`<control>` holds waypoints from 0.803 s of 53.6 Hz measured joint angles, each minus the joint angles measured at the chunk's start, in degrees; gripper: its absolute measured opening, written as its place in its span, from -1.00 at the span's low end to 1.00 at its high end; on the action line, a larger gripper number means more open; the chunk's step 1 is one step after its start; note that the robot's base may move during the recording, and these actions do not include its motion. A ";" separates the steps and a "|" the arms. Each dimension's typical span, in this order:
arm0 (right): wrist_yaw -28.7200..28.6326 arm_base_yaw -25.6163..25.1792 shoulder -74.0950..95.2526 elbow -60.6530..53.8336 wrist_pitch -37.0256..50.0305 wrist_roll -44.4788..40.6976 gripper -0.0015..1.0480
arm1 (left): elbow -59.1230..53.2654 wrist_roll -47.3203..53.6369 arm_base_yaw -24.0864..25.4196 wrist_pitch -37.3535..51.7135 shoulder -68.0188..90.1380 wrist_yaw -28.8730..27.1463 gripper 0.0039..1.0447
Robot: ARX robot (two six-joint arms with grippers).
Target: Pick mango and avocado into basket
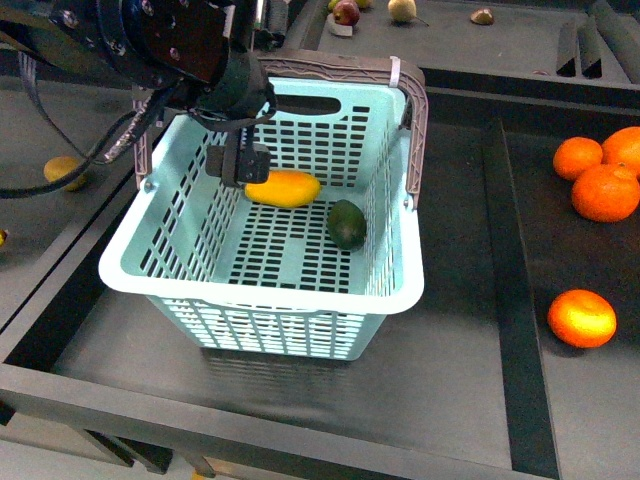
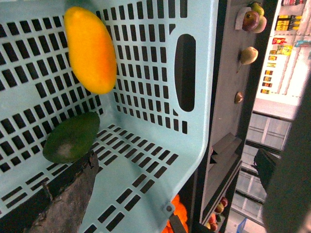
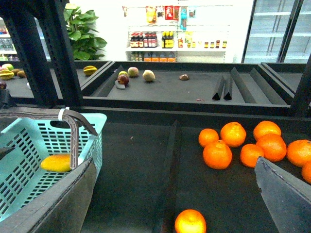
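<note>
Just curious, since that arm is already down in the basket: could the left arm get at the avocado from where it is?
Probably yes. The left gripper hangs inside the basket by the mango, and the avocado lies uncovered nearby.

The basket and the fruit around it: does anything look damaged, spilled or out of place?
Nothing stands out. The basket stands upright and looks whole, with the mango and the avocado lying apart on its floor. One orange lies alone, apart from the other oranges, which seems harmless.
</note>
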 joint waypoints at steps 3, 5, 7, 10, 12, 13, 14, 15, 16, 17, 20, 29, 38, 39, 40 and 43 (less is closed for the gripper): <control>-0.02 0.00 0.00 0.00 0.00 -0.02 0.85 | -0.66 0.66 0.55 -0.35 -1.25 0.20 0.87; -0.02 0.00 0.00 0.00 0.00 -0.02 0.85 | -0.66 0.94 0.74 -0.35 -1.53 0.22 0.87; -0.02 0.00 0.00 0.00 0.00 -0.02 0.85 | -0.66 1.09 0.83 -0.35 -1.66 0.22 0.87; -0.02 0.00 0.00 0.00 0.00 0.00 0.85 | -0.66 1.20 0.94 -0.35 -1.68 0.20 0.87; -0.02 0.00 0.00 0.00 0.00 0.00 0.85 | -0.70 1.25 0.98 -0.35 -1.68 0.22 0.87; -0.02 0.00 0.00 0.00 0.00 -0.02 0.85 | -0.76 1.27 0.98 -0.37 -1.68 0.22 0.87; -0.02 0.00 0.00 0.00 0.00 0.00 0.85 | -0.79 1.27 0.98 -0.37 -1.68 0.22 0.87; -0.02 0.00 0.00 0.00 0.00 -0.02 0.85 | -0.83 1.27 0.98 -0.44 -1.68 0.24 0.87; -0.02 0.00 0.00 0.00 0.00 0.00 0.85 | -0.85 1.27 0.98 -0.46 -1.68 0.26 0.87; -0.02 0.00 0.00 0.00 0.00 0.00 0.85 | -0.87 1.27 0.96 -0.46 -1.68 0.26 0.87; -0.02 0.00 0.00 0.00 0.00 -0.02 0.85 | -0.87 1.29 0.87 -0.46 -1.68 0.28 0.87; -0.02 0.00 0.00 0.00 0.00 -0.02 0.85 | -0.87 1.29 0.85 -0.46 -1.68 0.28 0.87; -0.02 0.00 0.00 0.00 0.00 0.00 0.85 | -2.03 1.84 0.66 5.55 -1.42 1.88 0.87; -0.02 0.00 0.00 0.00 0.00 0.00 0.85 | -1.70 1.73 0.57 5.29 -1.31 1.97 0.87; 0.00 0.00 0.00 0.00 0.00 -0.02 0.85 | -0.87 1.70 0.37 4.92 -0.96 2.08 0.87; -0.02 0.00 0.00 0.00 0.00 -0.02 0.85 | 1.68 1.22 0.02 4.55 0.35 2.36 0.87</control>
